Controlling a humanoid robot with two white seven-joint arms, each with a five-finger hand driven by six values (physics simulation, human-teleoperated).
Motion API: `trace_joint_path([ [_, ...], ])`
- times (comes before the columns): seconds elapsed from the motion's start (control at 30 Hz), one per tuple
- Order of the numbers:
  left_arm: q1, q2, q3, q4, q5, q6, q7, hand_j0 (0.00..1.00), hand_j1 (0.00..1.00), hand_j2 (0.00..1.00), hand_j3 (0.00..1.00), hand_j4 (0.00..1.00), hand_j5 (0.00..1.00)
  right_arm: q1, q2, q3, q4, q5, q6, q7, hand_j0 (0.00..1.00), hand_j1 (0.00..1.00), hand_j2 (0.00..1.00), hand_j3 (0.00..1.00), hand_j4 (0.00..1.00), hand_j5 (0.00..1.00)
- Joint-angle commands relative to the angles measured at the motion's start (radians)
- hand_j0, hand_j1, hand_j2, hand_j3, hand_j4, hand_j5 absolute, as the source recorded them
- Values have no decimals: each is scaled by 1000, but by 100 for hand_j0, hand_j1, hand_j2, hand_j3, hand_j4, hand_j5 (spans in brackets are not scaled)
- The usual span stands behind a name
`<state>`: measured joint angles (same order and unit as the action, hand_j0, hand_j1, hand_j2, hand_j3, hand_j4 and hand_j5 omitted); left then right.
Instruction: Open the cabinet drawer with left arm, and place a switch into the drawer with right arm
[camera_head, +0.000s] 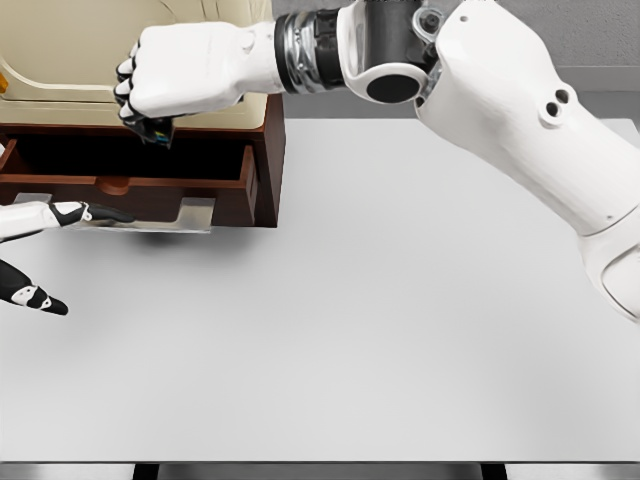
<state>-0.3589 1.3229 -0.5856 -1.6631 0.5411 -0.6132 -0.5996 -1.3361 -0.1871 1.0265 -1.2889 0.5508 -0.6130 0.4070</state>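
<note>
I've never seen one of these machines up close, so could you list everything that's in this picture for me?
cabinet: one, dark reddish-brown wood, far left of the table, with a cream-coloured top part.
drawer: one, same brown wood, pulled open toward the robot, with a shiny metal handle plate at its front.
switch: one, small and dark, mostly hidden in the right hand, above the open drawer.
table: one, pale grey, filling most of the view.
left hand: one, white with black fingertips, fingers spread, at the left edge by the drawer's handle.
right hand: one, white, closed on the switch above the drawer.
</note>
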Motion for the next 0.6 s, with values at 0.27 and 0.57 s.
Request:
trace_joint_path([
  [0.27, 0, 2, 1, -1, 10, 2, 0, 100, 100, 100, 100, 100, 100, -2, 15, -14, 5, 1, 2, 0, 60, 60, 60, 60, 60, 60],
  [0.57, 3, 1, 1, -1, 8, 2, 0, 100, 100, 100, 100, 100, 100, 5, 23, -14, 10, 0, 2, -2, 79, 79, 79, 79, 79, 79],
])
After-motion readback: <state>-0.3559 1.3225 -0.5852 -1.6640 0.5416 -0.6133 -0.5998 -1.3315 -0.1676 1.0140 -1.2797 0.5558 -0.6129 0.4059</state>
